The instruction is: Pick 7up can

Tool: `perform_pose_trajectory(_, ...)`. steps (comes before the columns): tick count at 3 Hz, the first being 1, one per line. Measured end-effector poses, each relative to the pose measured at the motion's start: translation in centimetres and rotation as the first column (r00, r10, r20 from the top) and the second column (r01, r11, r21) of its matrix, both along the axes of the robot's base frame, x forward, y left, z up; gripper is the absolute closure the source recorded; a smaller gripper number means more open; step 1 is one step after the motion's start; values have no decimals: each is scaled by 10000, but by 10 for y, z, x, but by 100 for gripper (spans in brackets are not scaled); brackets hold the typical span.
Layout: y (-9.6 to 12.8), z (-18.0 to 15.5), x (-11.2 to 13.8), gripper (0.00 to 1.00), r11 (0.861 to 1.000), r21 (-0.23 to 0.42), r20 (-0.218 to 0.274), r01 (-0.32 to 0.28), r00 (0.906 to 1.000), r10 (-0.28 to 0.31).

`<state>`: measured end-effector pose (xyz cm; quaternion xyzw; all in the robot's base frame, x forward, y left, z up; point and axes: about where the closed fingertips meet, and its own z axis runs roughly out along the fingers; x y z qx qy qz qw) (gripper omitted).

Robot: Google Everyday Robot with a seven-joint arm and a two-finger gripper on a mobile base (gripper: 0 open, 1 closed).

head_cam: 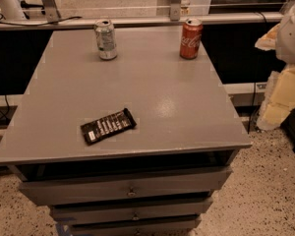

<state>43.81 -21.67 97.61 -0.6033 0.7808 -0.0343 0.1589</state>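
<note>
Here's the table (182, 107), grey and flat-topped, with three drawers (128, 190) stacked under its front edge. The 7up can (105, 39) stands upright near the far edge, towards the far left corner, its shiny top catching the light. Over by the far right corner stands the cola can (191, 38), also upright and well apart from the 7up can. Down near the front edge, left of centre, a dark bar (108, 126) lies flat at a slant. And the end effector (283, 96)? It sits off the table altogether, a pale white and yellowish shape beyond the right edge, level with the far half of the top. It is nowhere near the 7up can and holds nothing that shows. It is wide open.
</note>
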Motion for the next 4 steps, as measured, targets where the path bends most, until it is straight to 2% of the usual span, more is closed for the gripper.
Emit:
perform_pose_trajectory(1, 0, 1, 1, 0, 10000, 49, 40, -16, 10000, 15)
perform_pose_trajectory(2, 15, -11, 18, 0, 9946, 1034, 278, 60, 9996, -89)
perform_pose_trajectory(3, 67, -44, 59, 0, 9497, 3131, 317, 90, 9993, -200)
perform_pose_trajectory(4, 128, -63, 102, 0, 8715, 4901, 372, 181, 9984, -417)
